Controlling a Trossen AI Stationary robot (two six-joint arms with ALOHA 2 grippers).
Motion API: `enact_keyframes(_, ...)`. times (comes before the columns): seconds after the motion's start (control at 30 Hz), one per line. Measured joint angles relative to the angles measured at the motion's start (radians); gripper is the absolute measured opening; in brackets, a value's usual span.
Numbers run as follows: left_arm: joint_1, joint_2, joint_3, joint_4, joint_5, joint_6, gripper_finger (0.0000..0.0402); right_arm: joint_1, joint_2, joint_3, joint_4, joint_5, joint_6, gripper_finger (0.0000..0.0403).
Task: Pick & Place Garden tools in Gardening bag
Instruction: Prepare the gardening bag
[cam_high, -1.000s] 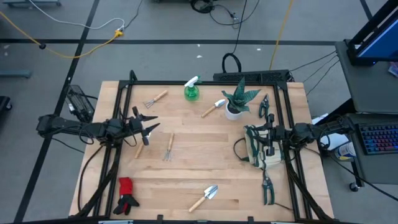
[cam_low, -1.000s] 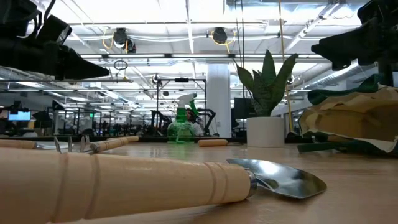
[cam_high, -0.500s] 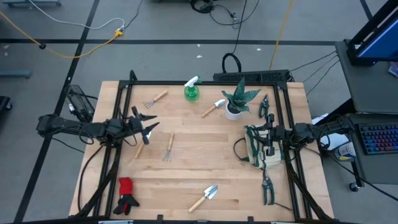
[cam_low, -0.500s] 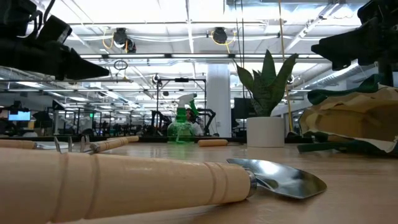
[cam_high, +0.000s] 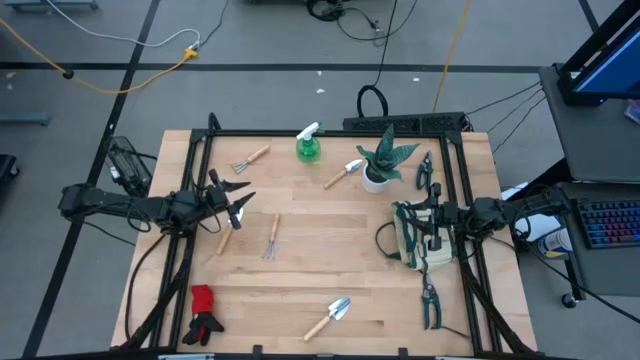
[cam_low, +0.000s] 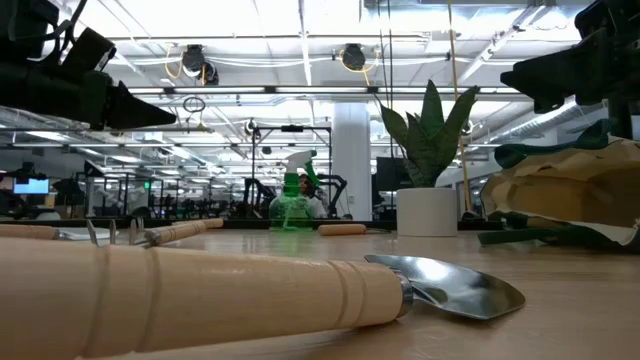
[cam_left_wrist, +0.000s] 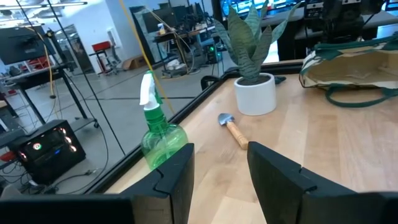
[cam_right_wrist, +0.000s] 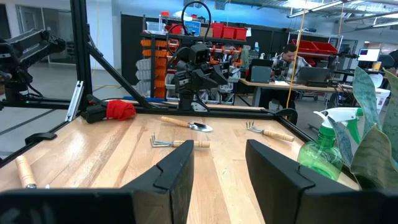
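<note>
The gardening bag (cam_high: 418, 243) lies at the table's right side, and my right gripper (cam_high: 428, 222) hovers open just above it (cam_low: 570, 190), pointing level toward the left. My left gripper (cam_high: 238, 200) stands open at the left, above the table, pointing toward the green spray bottle (cam_left_wrist: 158, 134). Lying on the wood are a rake (cam_high: 250, 158), a fork (cam_high: 270, 237), two trowels (cam_high: 345, 172) (cam_high: 330, 317), two pruning shears (cam_high: 425, 170) (cam_high: 430, 300) and red-and-black gloves (cam_high: 203, 312). Neither gripper has anything between its fingers (cam_left_wrist: 273, 177) (cam_right_wrist: 273, 171).
A spiky plant in a white pot (cam_high: 382, 160) stands at the far right, beside the bag. Another wooden handle (cam_high: 225, 240) lies under my left gripper. A black frame (cam_high: 330, 132) borders the table. The table's middle (cam_high: 330, 240) is bare wood.
My left gripper has turned slightly at the wrist while staying in place; its fingers keep the same gap. Nothing on the table has moved.
</note>
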Motion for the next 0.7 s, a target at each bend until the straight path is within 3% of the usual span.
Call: enact_keyframes(0.7,0.0,0.0,0.0,-0.127,0.0,-0.1,0.0157,0.0,0.0,0.0,0.0,0.0,0.0,0.0139)
